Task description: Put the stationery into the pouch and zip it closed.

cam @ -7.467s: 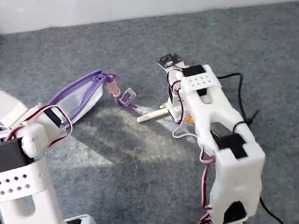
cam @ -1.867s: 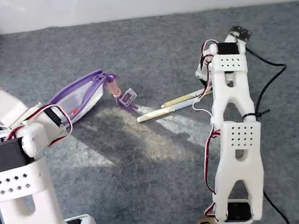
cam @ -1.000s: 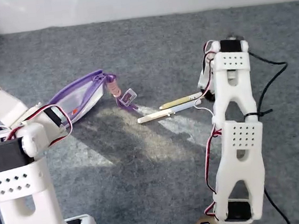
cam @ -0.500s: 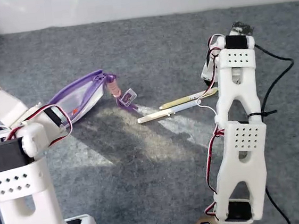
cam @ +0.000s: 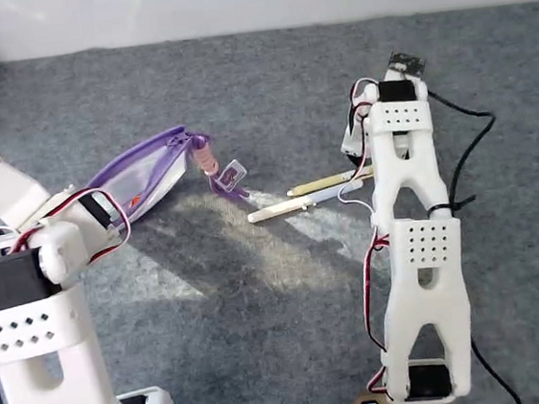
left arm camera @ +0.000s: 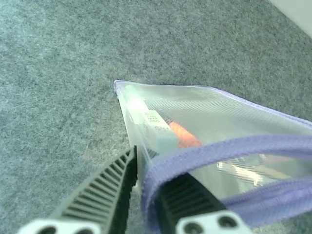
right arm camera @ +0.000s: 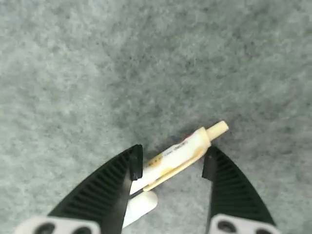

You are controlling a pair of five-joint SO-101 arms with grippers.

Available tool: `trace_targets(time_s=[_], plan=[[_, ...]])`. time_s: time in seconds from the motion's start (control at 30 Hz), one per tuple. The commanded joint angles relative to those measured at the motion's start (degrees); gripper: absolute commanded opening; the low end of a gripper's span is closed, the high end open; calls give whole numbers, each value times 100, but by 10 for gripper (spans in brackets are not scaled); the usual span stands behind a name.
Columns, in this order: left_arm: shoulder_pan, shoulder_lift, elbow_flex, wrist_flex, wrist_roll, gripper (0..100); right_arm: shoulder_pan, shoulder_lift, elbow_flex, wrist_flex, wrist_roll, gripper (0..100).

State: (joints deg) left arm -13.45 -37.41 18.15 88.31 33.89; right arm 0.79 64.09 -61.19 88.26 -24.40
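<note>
High view, pens: yellow pen (cam: 321, 184) and white pen (cam: 294, 205) lie side by side on the carpet (cam: 261, 309), with long axes running from the right pincer (cam: 358, 162) toward the pouch (cam: 141, 175).
Left wrist view, left pincer (left arm camera: 141, 165): clamped on the pouch's purple rim. The film looks soft and floppy.
Right wrist view, right pincer: wide open, straddling the yellow pen's button end. The pen looks light, stiff and probably slippery, so grip it mid-barrel.

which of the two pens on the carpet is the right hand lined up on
The yellower pen, the one farther from the arm bases: its clicker end lies between the open right hand's fingers. The whiter pen lies beside it.
</note>
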Motion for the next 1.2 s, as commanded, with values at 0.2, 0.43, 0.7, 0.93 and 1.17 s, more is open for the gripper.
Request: trace_targets(time_s=[0.2,0.43,0.7,0.93,1.17], plan=[[9,-53,-92,-132,44,13,409,-321,-44,400,62,17],[9,-53,-92,-132,44,13,382,-1279,-26,1473,308,8],[9,-53,-84,-132,53,13,462,-2818,0,1481,756,7],[9,-53,-84,-132,53,13,382,-4435,299,1481,1371,7],[9,-53,-84,-132,53,13,-224,-6941,2312,1464,1873,7]])
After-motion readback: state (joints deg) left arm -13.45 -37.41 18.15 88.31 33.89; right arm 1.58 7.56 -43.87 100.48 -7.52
